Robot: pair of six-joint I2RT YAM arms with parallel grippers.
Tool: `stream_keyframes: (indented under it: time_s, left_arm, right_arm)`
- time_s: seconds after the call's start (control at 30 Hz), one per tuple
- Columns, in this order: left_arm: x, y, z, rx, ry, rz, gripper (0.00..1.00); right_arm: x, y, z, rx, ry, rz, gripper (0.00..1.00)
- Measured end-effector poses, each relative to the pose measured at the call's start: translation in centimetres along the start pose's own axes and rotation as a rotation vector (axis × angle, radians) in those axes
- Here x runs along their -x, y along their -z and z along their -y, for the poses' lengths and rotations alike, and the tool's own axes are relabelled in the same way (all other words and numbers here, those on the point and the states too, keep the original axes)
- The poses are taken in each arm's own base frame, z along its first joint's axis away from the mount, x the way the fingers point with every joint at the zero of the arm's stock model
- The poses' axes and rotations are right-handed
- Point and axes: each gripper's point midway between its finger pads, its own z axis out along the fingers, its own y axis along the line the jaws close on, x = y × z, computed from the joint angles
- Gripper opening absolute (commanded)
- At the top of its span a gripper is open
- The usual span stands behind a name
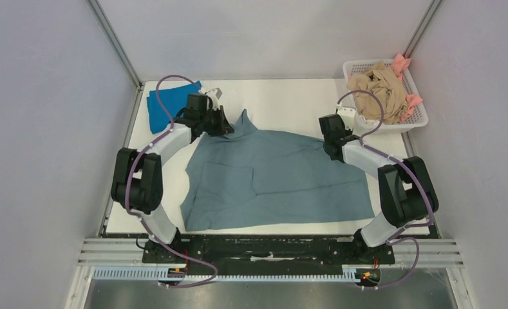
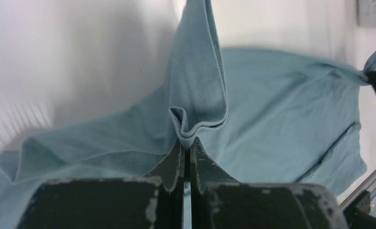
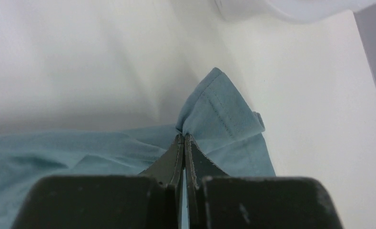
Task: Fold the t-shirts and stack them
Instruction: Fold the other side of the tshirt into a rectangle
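Far edge of grey-blue t-shirt [image 1: 283, 177] pinched by left pincer [image 2: 187, 143] and right pincer [image 3: 183, 138]; table [image 1: 283, 103] beyond.

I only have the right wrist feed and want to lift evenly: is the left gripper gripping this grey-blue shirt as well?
Observer: Yes, the left gripper is shut on a hem fold of the grey-blue shirt.
Operator: Where is the finished stack?
Observer: A bright blue shirt lies flat, apparently folded, at the far left corner of the table.
Operator: Any shirts left?
Observer: A beige shirt and a pink shirt sit heaped in the white basket at the far right.
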Motion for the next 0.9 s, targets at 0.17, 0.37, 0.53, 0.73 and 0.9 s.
stream_keyframes:
  time_s: [0.17,0.37,0.53,0.73,0.9]
  left_arm:
    - [-3.1,2.4,1.6,0.073,-0.042,-0.017,0.02]
    - [-6.8,6.4,3.1,0.140,-0.101,0.003,0.02]
    - [-8.6,8.9,4.6,0.150,-0.127,0.029,0.02]
    - [-11.0,11.5,3.0,0.233,-0.072,0.037,0.02]
    - [-12.7,13.0,2.3,0.261,-0.004,0.057,0.02]
  right_arm:
    - [-0.9,2.0,1.2,0.035,-0.010,0.015,0.00]
    - [-1.9,3.4,2.3,0.062,-0.020,0.028,0.00]
    - [-2.8,3.8,2.9,0.067,-0.009,0.016,0.00]
    - [-2.7,4.4,3.6,0.056,0.004,0.016,0.00]
    - [-3.2,4.5,4.4,0.024,0.028,0.001,0.00]
